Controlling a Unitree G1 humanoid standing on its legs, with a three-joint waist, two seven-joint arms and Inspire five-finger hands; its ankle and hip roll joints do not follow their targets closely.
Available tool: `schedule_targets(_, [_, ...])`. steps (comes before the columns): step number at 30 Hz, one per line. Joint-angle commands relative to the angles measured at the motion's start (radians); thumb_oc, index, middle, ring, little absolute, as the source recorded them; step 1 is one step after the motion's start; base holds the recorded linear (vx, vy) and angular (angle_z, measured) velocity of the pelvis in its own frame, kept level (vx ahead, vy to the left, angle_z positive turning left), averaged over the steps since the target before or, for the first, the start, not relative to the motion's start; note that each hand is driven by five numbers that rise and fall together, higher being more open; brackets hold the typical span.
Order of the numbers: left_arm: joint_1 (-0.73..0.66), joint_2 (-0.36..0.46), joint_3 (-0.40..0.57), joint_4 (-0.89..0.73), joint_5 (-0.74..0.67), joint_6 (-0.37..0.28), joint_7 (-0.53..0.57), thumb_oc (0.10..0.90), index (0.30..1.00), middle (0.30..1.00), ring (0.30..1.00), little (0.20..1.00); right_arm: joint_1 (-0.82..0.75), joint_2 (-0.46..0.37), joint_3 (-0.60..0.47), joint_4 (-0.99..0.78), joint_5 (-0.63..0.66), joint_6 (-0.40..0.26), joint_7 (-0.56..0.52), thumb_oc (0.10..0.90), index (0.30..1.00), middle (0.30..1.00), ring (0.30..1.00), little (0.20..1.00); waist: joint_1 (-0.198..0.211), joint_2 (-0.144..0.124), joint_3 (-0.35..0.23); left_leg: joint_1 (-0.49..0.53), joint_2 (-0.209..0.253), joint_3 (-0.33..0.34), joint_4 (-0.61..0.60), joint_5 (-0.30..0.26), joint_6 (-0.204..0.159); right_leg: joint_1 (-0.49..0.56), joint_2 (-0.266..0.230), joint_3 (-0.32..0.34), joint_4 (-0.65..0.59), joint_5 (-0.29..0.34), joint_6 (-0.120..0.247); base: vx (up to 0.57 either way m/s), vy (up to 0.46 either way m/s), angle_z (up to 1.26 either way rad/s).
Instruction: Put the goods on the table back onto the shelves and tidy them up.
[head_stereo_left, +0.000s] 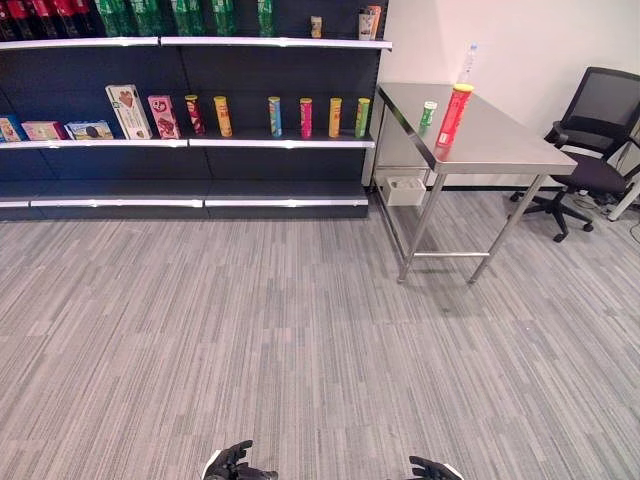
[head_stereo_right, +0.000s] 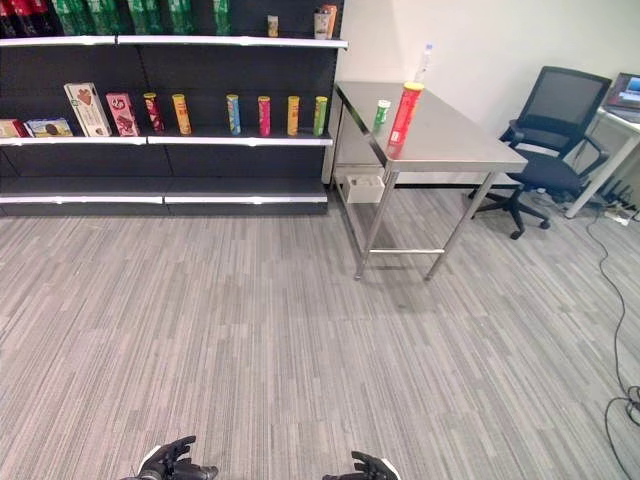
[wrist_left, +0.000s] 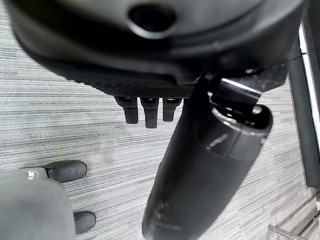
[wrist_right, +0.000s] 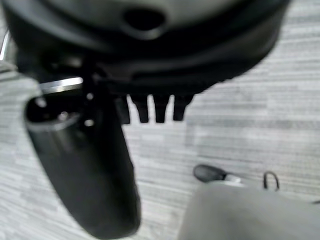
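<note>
A tall red canister (head_stereo_left: 453, 116), a small green can (head_stereo_left: 427, 116) and a clear bottle (head_stereo_left: 467, 64) stand on the steel table (head_stereo_left: 500, 140) at the right. The dark shelves (head_stereo_left: 280, 143) at the back carry a row of coloured canisters (head_stereo_left: 306, 117) and several boxes (head_stereo_left: 128, 110). My left hand (head_stereo_left: 235, 462) and right hand (head_stereo_left: 432, 468) hang low at the near edge, far from the table. In the wrist views the left hand (wrist_left: 150, 40) and the right hand (wrist_right: 150, 40) have relaxed fingers with only floor past them.
A black office chair (head_stereo_left: 590, 150) stands right of the table. A white box (head_stereo_left: 405, 190) sits on the floor under the table by the wall. Wide grey carpet (head_stereo_left: 300, 330) lies between me and the shelves. Bottles line the top shelf (head_stereo_left: 130, 15).
</note>
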Motion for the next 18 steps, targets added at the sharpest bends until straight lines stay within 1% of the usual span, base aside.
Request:
schedule_targets(1, [-0.061,0.002,0.01,0.0,0.009,-0.058,0.007,0.8,0.9,0.9,0.9,0.9,-0.062,-0.013,-0.01,0.011,0.015,-0.038,-0.015,0.8,0.9,0.9,0.9,0.9,-0.008,-0.026,-0.007,-0.013,0.038,-0.133,-0.046,-0.017,-0.064,0.007,-0.043,0.109,0.004,-0.034,0.137,0.0,0.0,0.0])
schedule_targets(18, [-0.048,-0.003,0.015,0.026,0.01,-0.05,-0.006,0.8,0.9,0.9,0.9,0.9,-0.059,-0.017,-0.014,-0.009,0.024,-0.039,-0.013,0.8,0.9,0.9,0.9,0.9,-0.008,-0.027,-0.006,-0.008,0.039,-0.129,-0.046,-0.022,-0.062,0.009,-0.041,0.115,0.004,-0.038,0.135,0.0,0.0,0.0])
